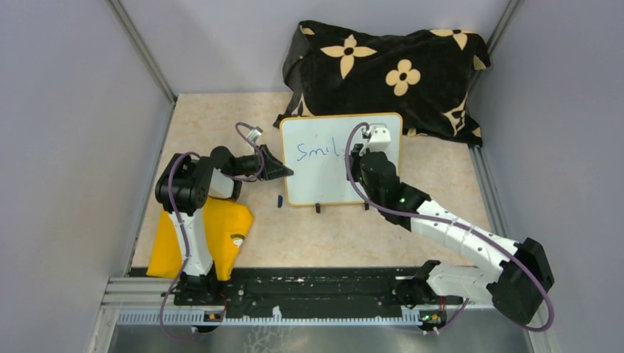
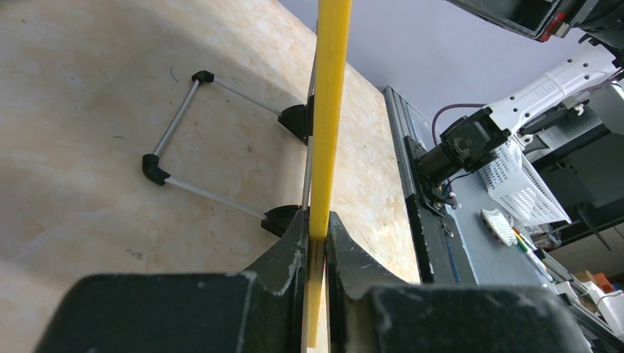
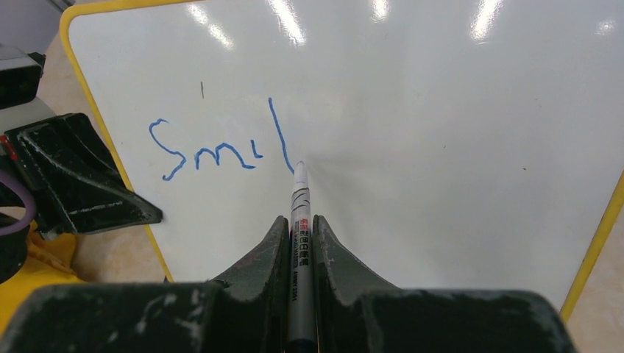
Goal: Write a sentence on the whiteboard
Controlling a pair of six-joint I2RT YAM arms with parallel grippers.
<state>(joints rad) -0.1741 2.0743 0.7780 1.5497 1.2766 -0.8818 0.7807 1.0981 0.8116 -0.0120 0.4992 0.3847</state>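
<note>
The whiteboard [image 1: 318,182] stands nearly upright on the table [image 1: 331,239], a little far of the middle and just near of the black flowered cloth [image 1: 383,66]. Behind it a wire stand [image 2: 176,125] props it up.

In blue, the letters "Smil" [image 3: 213,143] are written on the left half of the board. The rest of the face is white, apart from a few tiny marks. I judge the task to be at an early stage. One word is not yet finished, and the remaining words of the sentence are not written.

The left gripper [image 2: 316,220] has its jaws pressed on the yellow rim at the left edge of the board, so it pinches the board and seems to steady it. The left arm is folded, with the elbow raised, and its forearm reaches to the right.

The right gripper [image 3: 298,220] pinches a marker [image 3: 299,193] between its jaws. The tip of the marker touches the board at the lower end of the long stroke of the "l". The right arm stretches from the near right corner diagonally toward the far left, and its wrist is in front of the right half of the board.

A small dark blue thing [image 1: 280,200], maybe the cap, lies on the table just beside the near left corner of the board.
</note>
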